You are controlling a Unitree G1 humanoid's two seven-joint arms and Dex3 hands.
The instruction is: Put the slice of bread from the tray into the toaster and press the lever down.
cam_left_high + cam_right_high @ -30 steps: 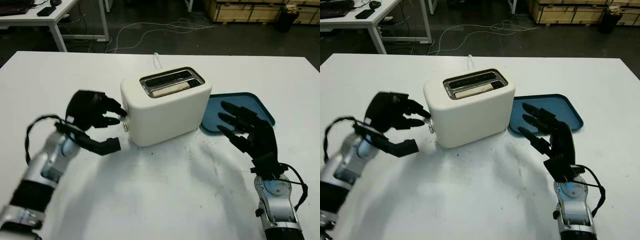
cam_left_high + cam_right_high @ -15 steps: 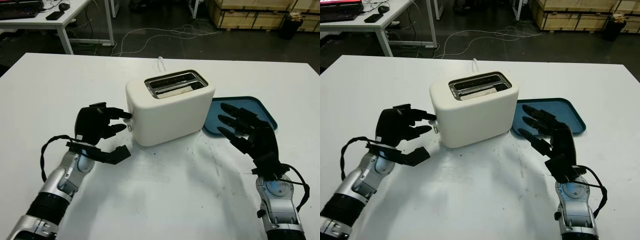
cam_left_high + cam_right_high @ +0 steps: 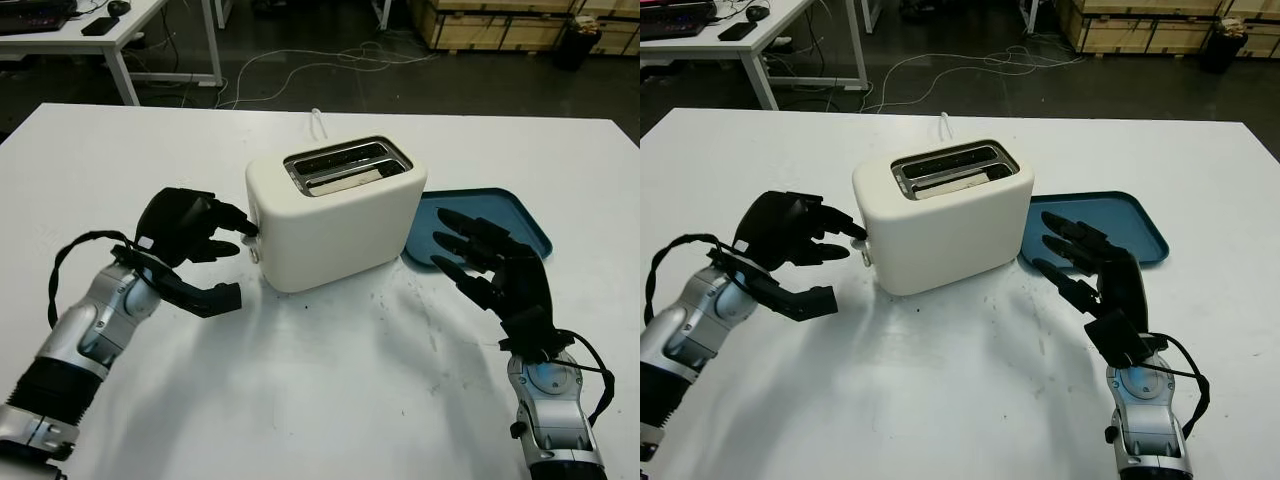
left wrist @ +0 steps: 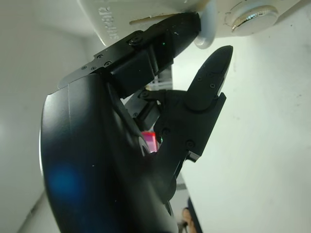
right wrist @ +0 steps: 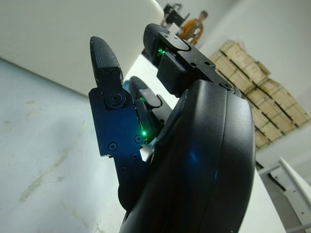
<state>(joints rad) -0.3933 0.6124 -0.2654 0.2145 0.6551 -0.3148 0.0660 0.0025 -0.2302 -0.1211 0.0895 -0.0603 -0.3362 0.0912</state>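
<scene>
The white toaster [image 3: 335, 215] stands mid-table, and a pale slice of bread [image 3: 350, 178] sits down in its nearer slot. My left hand [image 3: 235, 258] is at the toaster's left end, holding nothing, its upper finger [image 4: 165, 41] on the white lever [image 4: 206, 26], with a round dial [image 4: 252, 14] beside it. The blue tray [image 3: 500, 215] lies right of the toaster with nothing on it. Open and holding nothing, my right hand [image 3: 455, 245] hovers over the tray's near edge, pointing toward the toaster.
The toaster's white cord [image 3: 317, 120] runs off the table's far edge. Bare white table [image 3: 330, 380] stretches in front of the toaster between my arms. Beyond the table are a desk [image 3: 90, 35], floor cables and wooden crates [image 3: 490, 20].
My left hand has stayed at the lever, dipping slightly and coming back up. The right hand has held its place by the tray.
</scene>
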